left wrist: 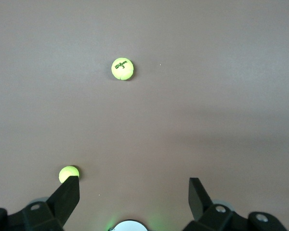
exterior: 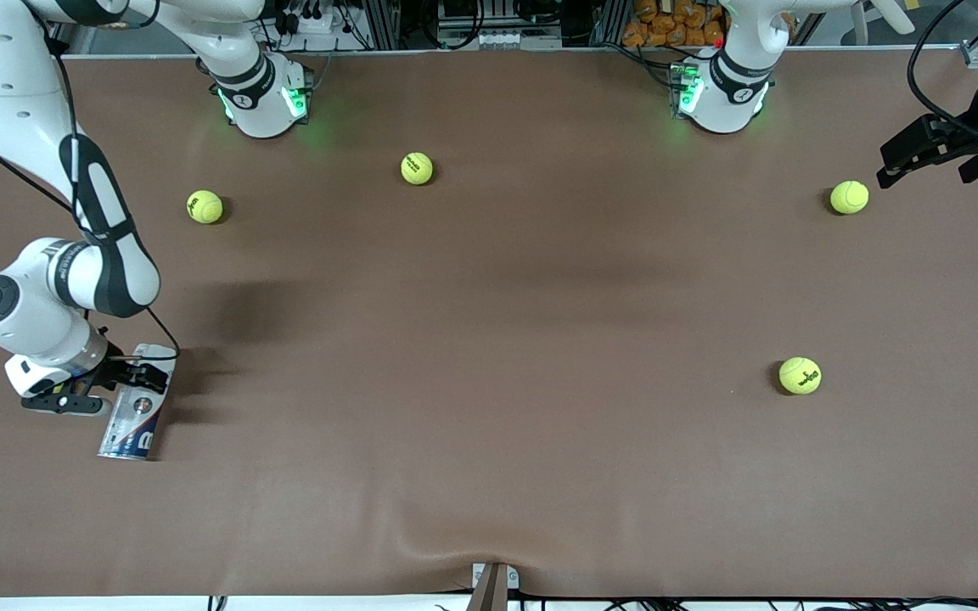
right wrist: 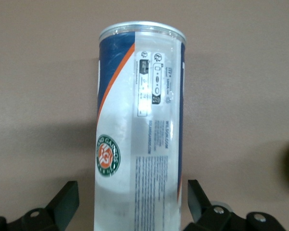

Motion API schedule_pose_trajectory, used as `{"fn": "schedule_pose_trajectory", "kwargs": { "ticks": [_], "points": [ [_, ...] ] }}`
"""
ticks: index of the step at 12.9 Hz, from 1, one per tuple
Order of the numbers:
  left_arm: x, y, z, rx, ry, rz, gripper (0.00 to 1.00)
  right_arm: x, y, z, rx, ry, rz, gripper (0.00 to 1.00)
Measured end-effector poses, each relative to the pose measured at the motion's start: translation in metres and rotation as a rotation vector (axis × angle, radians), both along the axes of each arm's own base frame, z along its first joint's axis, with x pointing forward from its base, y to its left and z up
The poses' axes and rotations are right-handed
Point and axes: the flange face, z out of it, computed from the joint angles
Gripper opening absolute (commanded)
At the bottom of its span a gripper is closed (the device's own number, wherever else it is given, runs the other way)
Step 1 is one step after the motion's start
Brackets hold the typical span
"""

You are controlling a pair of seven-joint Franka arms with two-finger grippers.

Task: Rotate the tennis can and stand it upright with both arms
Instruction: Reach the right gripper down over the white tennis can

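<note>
So the tennis can (exterior: 134,407) is lying on its side on the table (exterior: 489,339), way over at the right arm's end and fairly close to the front camera; its silver-rimmed end points toward that camera. The right end effector (exterior: 107,386) is down at the can, fingers spread wide with the can between them; in the right wrist view the can (right wrist: 140,130) fills the gap between the two fingers (right wrist: 65,202) but neither one is pressing on it, so not gripped.

The left end effector (exterior: 922,153) is up in the air at the left arm's end of the table, waiting, just beside a tennis ball (exterior: 849,197); its fingers (left wrist: 67,195) are apart too, nothing in them.

Four more balls are scattered around: (exterior: 205,206), (exterior: 417,168) and (exterior: 800,375).
</note>
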Motion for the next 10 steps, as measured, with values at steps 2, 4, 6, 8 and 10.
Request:
{"fn": "schedule_pose_trajectory", "kwargs": {
  "ticks": [2,4,6,8,10],
  "points": [
    [0.0,0.0,0.0,0.0,0.0,-0.001,1.0,-0.001,0.001,-0.013,0.0,0.01,0.001,1.0],
    [0.0,0.0,0.0,0.0,0.0,0.0,1.0,0.0,0.001,-0.02,0.0,0.014,0.003,1.0],
    [0.0,0.0,0.0,0.0,0.0,0.0,1.0,0.003,0.0,-0.024,-0.004,-0.002,0.005,0.57],
    [0.0,0.0,0.0,0.0,0.0,0.0,1.0,0.006,0.0,-0.024,-0.009,-0.023,0.007,0.46],
    [0.0,0.0,0.0,0.0,0.0,0.0,1.0,0.009,0.0,-0.019,-0.014,-0.037,0.017,0.46]
  ]
}}
